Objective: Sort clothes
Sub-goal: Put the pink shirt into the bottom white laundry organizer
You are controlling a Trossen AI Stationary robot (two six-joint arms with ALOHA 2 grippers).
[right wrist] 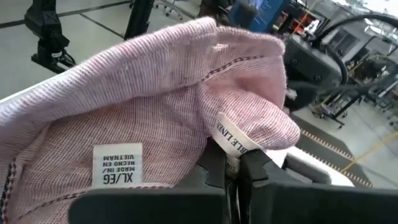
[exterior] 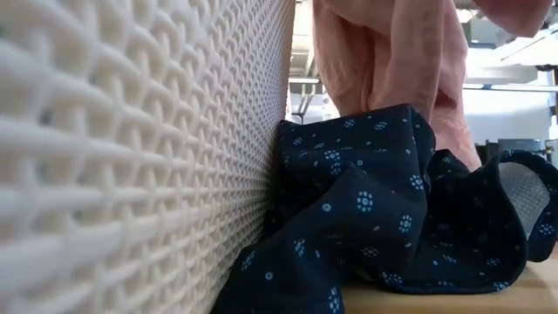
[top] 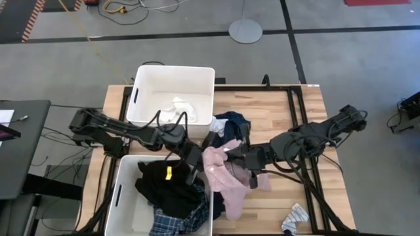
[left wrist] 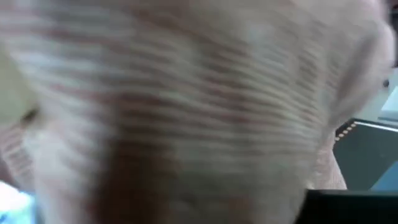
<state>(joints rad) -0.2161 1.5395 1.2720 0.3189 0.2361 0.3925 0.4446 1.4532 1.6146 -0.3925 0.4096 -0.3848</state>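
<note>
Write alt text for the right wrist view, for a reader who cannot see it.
The right hand is shut on a fold of the pale pink shirt beside its collar labels. One white tag, seen upside down, reads XL/EG. The shirt fills most of the view; behind it are a grey floor and dark equipment.

obst: 2 bins point(top: 141, 88) fill left side | pink shirt point(top: 222, 174) + navy piece point(top: 231, 124) block ctr | free: right edge, far-right corner
</note>
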